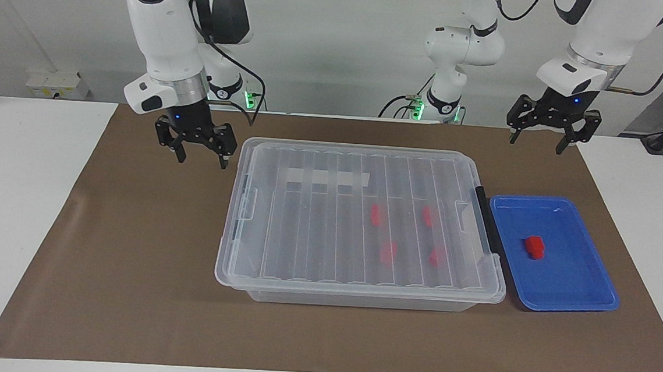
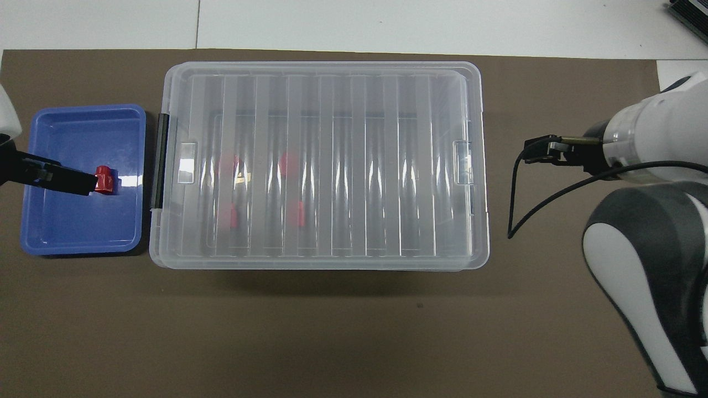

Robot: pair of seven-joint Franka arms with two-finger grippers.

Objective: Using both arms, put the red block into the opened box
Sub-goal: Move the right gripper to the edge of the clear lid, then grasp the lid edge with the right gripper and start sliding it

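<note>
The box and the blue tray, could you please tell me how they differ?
The box is large, clear and shut under a ribbed lid; the blue tray is smaller, shallow, opaque and open. The box holds four red blocks; the blue tray holds one red block. Both are rectangular plastic and sit side by side on the brown mat.

You're in a robotics lab, not a home. Two white jointed arms [image 1: 169, 46] are bolted at a white table [image 1: 22, 188], green lights on their bases. Brown paper mat [image 1: 127, 265] under the right gripper [image 1: 198, 152]. Bare pale wall, black cables, socket strip [image 1: 56, 80] off to that gripper's side.
</note>
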